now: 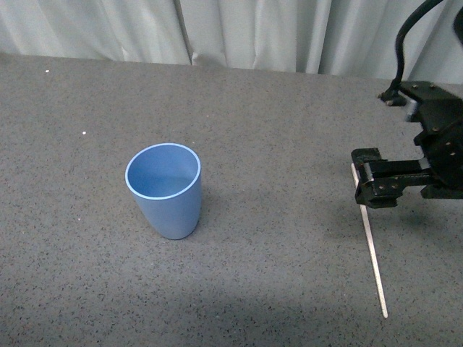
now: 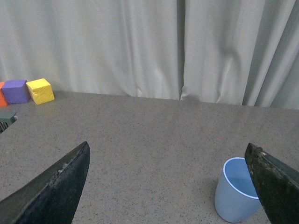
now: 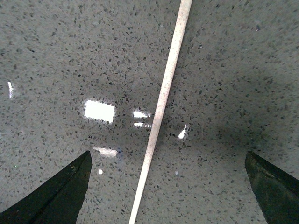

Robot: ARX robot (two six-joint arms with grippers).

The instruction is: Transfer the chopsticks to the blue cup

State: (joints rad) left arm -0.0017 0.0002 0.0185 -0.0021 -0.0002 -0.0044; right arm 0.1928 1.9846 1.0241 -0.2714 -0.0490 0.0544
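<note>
The blue cup (image 1: 165,189) stands upright and empty on the grey speckled table, left of centre. It also shows in the left wrist view (image 2: 235,191), partly behind one finger of my left gripper (image 2: 168,186), which is open, empty and out of the front view. The chopstick (image 1: 372,247), a thin pale stick, lies flat on the table at the right. My right gripper (image 1: 372,184) hovers over its far end, open. In the right wrist view the chopstick (image 3: 162,102) runs between the wide-apart fingers of that gripper (image 3: 168,186), untouched.
Grey curtains (image 1: 239,32) hang behind the table's far edge. Purple (image 2: 15,90) and yellow (image 2: 40,90) foam cubes, with an orange one at the frame edge, sit by the curtain in the left wrist view. A cable (image 1: 405,40) loops above the right arm.
</note>
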